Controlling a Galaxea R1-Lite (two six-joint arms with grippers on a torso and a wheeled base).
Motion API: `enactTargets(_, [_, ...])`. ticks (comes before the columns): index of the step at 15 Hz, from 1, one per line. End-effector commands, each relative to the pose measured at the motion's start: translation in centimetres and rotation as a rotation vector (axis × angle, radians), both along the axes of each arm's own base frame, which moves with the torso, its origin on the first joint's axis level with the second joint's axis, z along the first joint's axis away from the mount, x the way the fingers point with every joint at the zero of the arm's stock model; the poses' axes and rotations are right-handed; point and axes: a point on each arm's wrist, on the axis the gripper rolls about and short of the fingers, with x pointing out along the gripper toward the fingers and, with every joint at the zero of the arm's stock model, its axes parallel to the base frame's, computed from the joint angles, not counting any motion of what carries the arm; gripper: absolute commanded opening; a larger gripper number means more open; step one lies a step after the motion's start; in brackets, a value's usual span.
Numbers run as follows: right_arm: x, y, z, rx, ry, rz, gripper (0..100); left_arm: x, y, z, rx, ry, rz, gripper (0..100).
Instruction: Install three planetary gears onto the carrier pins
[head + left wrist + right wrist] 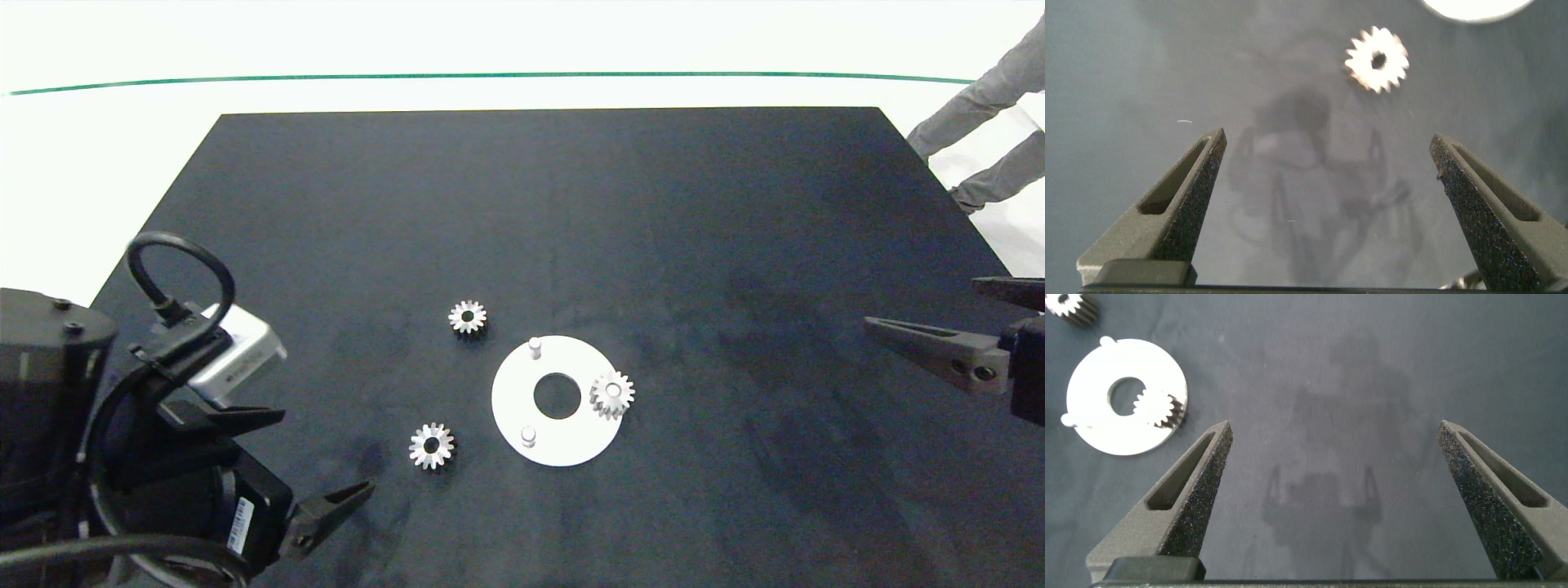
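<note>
A white disc [508, 396] lies mid-table with a large centre hole. One planetary gear [612, 394] sits on its right pin. Two carrier pins [535, 347] [528, 435] stand bare. A second gear [468, 317] lies on the mat just up-left of the disc, a third gear [431, 446] down-left of it. My left gripper [326, 451] is open and empty, left of that third gear [1377, 60]. Far to the right, my right gripper [921, 302] is open and empty. The right wrist view shows the disc [1094, 376] with the mounted gear [1166, 410].
Everything rests on a black mat [735, 245] laid on a white surface. A person's grey-trousered legs [980, 106] stand beyond the mat's far right corner. A green line [490, 76] crosses the white surface behind the mat.
</note>
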Motion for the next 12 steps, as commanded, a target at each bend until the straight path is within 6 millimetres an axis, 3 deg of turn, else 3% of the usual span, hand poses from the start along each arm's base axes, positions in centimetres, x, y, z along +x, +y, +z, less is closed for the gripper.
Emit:
enactTargets(1, [-0.3,-0.1,0.3,0.005,-0.013,0.002,100,0.7,-2.1,-1.7,0.061,0.072,-0.066,100])
enactTargets(12, [-0.7,-0.3,0.5,0.011,-0.028,0.006,100,4.7,-6.3,-3.0,0.105,0.089,-0.107,100])
